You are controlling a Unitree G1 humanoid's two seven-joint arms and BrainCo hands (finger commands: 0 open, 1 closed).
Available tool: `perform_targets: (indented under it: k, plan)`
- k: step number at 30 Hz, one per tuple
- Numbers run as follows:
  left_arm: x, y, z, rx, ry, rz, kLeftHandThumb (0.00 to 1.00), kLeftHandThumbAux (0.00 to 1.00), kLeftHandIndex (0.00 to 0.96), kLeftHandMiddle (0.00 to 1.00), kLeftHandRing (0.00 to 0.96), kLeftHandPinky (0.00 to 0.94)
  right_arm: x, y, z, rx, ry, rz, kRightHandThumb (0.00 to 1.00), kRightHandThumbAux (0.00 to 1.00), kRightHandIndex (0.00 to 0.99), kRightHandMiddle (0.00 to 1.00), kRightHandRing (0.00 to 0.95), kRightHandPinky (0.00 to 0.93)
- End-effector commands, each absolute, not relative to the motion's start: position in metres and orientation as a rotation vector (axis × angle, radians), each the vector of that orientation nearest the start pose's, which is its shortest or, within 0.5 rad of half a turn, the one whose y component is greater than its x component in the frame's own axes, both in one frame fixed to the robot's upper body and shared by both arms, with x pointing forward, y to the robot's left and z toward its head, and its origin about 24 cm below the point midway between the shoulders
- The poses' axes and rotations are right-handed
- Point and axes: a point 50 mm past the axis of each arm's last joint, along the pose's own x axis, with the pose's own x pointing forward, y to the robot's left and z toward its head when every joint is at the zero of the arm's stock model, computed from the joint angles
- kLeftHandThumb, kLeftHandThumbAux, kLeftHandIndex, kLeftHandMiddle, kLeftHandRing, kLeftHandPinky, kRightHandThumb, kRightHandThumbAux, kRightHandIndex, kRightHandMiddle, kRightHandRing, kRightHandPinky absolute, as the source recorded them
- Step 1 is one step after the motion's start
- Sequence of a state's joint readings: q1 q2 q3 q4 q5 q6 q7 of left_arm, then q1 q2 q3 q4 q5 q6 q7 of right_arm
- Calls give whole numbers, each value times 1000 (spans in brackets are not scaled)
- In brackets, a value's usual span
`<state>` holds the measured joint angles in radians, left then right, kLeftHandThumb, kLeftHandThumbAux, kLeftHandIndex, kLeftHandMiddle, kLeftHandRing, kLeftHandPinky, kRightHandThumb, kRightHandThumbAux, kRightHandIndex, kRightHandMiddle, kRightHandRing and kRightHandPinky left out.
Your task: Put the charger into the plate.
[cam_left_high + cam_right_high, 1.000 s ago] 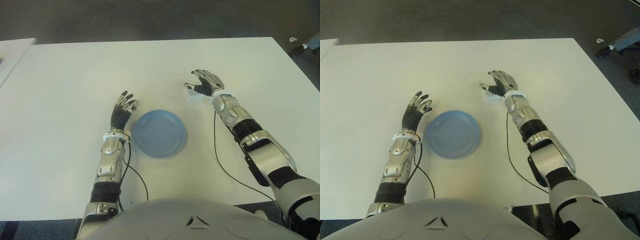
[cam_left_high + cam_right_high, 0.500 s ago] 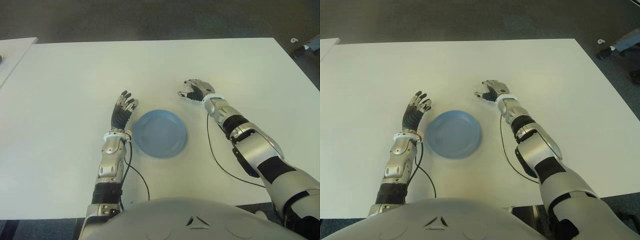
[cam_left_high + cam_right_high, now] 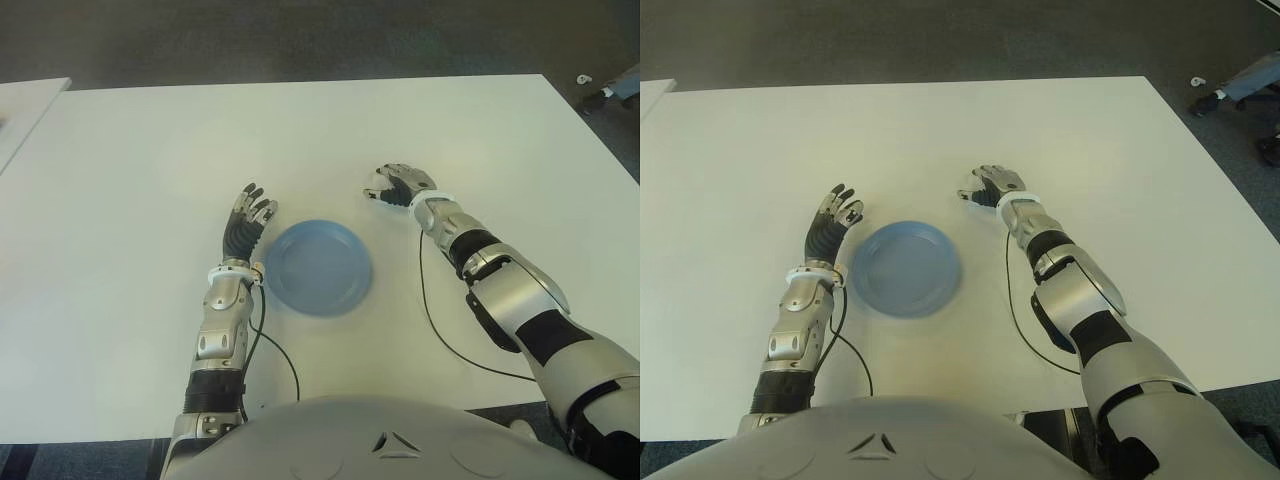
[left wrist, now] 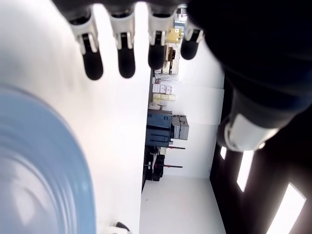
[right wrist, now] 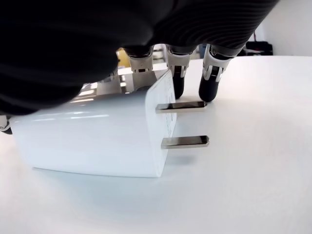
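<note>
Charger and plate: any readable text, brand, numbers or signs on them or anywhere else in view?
None readable.
charger: faint small print on the prong face, too small to read; the right hand covers its top, fingers down beside it.
plate: plain blue, no marking.
table: bare white, no labels.
left hand, beside the plate: no lettering visible.
Background boxes in the left wrist view: too small to read.

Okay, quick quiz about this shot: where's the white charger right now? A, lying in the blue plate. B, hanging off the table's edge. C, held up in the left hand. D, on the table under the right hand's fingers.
D: the right wrist view shows the charger lying on the white table, prongs sideways, with the right hand curled over it; the blue plate holds nothing, and the left hand beside it is open.
</note>
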<state>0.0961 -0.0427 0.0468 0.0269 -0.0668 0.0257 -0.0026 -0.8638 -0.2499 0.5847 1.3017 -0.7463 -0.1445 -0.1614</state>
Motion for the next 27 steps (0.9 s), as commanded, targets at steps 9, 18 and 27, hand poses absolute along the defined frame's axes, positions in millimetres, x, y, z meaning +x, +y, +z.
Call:
perform_targets:
  k: [9,18,27]
  plan:
    - [229,156,10,-127,152,49,147,590,35,127,165,221,361,-151,12,-1527,222,558,344,140,0,0,0,0]
    - [230,155,10,-126,150,44,141,588,38,130,166,218,365,-153,20,-1567,243,655,361,134,0,0,0,0]
    - [229,155,10,-128,151,44,128,589,38,124,158,216,361,-157,17,-1581,203,671,380,136,0,0,0,0]
